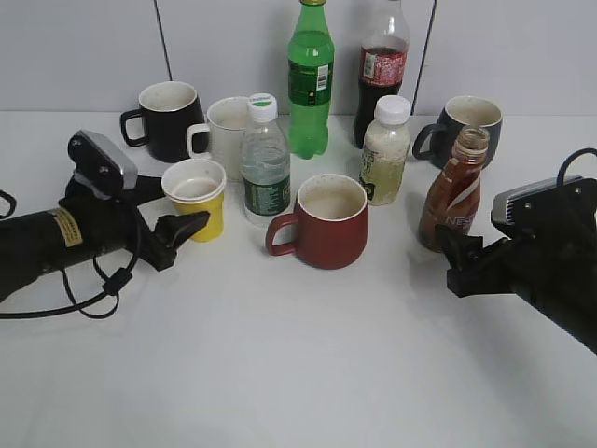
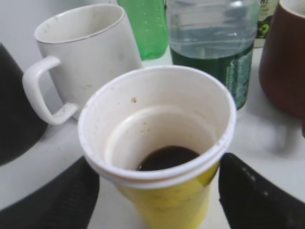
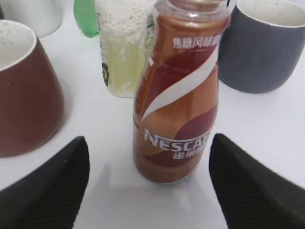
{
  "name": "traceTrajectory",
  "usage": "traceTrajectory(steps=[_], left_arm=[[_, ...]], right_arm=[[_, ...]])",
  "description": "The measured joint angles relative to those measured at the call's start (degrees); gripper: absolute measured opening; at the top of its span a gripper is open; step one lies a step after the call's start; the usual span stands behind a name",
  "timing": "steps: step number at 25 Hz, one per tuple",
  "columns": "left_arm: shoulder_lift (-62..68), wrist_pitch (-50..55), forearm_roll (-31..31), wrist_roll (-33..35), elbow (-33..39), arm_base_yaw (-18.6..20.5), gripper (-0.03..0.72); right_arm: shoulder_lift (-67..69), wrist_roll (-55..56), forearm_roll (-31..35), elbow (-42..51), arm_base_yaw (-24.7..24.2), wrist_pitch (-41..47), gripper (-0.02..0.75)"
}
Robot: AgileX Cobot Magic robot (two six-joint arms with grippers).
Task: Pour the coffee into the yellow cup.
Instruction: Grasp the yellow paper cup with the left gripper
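Left gripper (image 1: pixel 184 227) stands spread wide, its fingers flanking the yellow cup (image 1: pixel 197 197) without visibly touching; dark coffee (image 2: pixel 167 157) pools inside. Right gripper (image 1: pixel 454 254), likewise released, sits just before the upright coffee bottle (image 1: pixel 453 189).

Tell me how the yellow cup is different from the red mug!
The yellow cup has no handle; the red mug has one on its left side. The yellow cup is smaller and slimmer, the red mug wider. The yellow cup sits between the left gripper's open fingers, while no gripper is at the red mug. The left wrist view shows dark coffee in the yellow cup's bottom; the red mug's contents aren't visible. Both stand upright and open-topped.
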Motion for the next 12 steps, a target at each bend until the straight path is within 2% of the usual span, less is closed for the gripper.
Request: traceTrajectory(steps=[12], left_arm=[[8.1,-2.2,0.4,-2.3,-7.8,-0.5,0.591]], right_arm=[[0.0,0.0,0.6,0.0,0.0,0.0,0.585]])
